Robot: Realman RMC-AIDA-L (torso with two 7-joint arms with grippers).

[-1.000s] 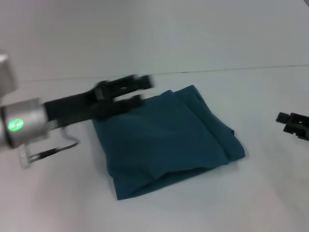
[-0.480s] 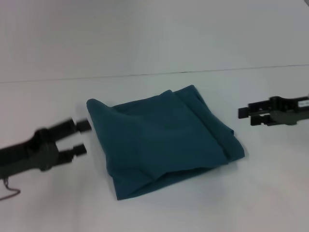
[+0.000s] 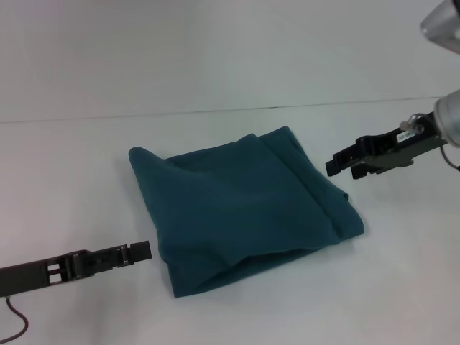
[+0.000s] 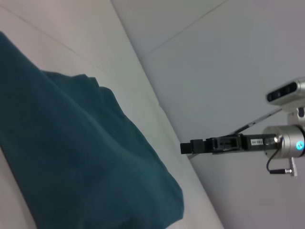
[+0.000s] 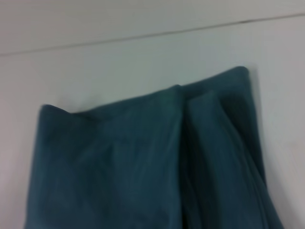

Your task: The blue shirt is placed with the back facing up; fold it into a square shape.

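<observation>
We judge the blue shirt (image 3: pixel 241 208) already a rough square (edges uneven); left gripper (image 3: pixel 140 251) and right gripper (image 3: pixel 341 164) stand clear, the left's jaw state unreadable, the right part open.

The blue shirt (image 3: pixel 241 208) lies folded into a rough square on the white desk (image 3: pixel 86 165), flat and at rest, with nothing touching it. It is plain dark teal-blue knit; no lettering shows on the face turned up. The square sits turned a little, one corner pointing toward 12 o'clock and another toward 4 o'clock. A raised fold runs along the side from 12 to 4 o'clock, where layers overlap in a thick doubled band. The corner at 10 o'clock peaks up slightly. The edge toward 6 o'clock is rumpled, with a soft crease and a loose lip of cloth.
</observation>
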